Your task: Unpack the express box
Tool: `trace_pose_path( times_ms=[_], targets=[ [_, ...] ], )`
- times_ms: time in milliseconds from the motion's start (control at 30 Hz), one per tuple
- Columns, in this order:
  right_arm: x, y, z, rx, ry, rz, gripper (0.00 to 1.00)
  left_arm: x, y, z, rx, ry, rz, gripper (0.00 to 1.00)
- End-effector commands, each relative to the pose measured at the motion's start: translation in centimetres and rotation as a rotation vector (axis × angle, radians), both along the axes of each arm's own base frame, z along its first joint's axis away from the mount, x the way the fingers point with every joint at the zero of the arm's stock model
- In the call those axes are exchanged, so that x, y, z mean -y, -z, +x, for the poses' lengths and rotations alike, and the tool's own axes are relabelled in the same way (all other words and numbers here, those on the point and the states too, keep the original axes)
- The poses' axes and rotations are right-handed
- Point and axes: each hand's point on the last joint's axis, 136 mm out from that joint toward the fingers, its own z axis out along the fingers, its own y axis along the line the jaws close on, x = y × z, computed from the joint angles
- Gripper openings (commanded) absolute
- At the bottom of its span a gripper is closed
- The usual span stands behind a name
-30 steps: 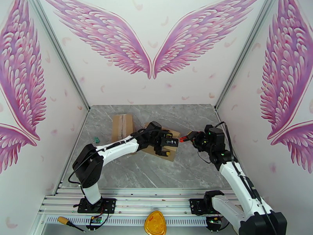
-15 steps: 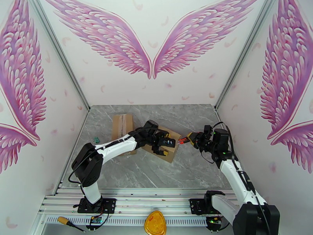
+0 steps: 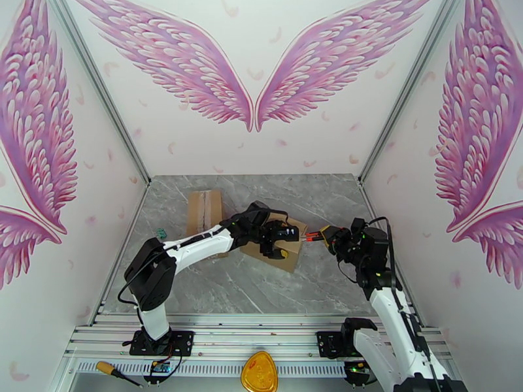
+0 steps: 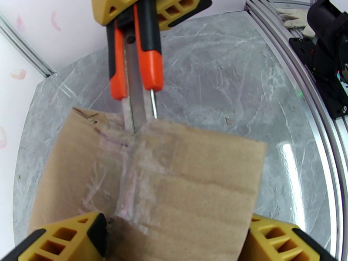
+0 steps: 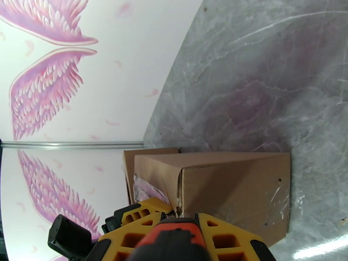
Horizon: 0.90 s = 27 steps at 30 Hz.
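Two jaws of the left gripper (image 4: 178, 238) wide astride the express box (image 4: 187, 183); right gripper (image 4: 145, 6) tight around the cutter (image 4: 150, 61).

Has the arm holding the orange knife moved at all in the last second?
Yes. The right gripper, jaws shut on the knife, has shifted slightly to the right, nearer the right edge of the table.

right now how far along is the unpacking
Early. Done: the right gripper holds the utility knife, blade at the box's taped seam, and the left gripper straddles the box. In hand: starting the cut. Left: tape looks uncut, box closed, nothing out.
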Motion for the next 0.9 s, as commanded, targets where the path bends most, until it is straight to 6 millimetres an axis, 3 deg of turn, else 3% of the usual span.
trace_pose_path(
  times_ms=[0,300,467,633,867],
  targets=[
    [-3.7,2.1,-5.0,-0.207,-0.202,0.095,0.0,-3.1,-2.3,9.8,0.142,-0.4,0.005,0.76],
    [-1.8,0.4,-5.6,-0.213,-0.047,0.093,0.0,-3.9,-1.0,10.6,0.121,-0.463,0.088,0.76],
    [-0.8,0.5,-6.7,-0.235,0.037,0.084,0.0,-2.9,-0.4,10.2,0.137,-0.477,0.148,0.78],
    [-0.1,0.8,-6.5,-0.218,0.068,0.06,0.0,-1.1,-0.6,7.6,0.152,-0.356,0.094,0.82],
    [3.0,-3.3,-4.8,-0.054,0.176,-0.083,0.0,-1.3,-2.0,4.1,0.166,-0.166,0.05,0.85]
  ],
)
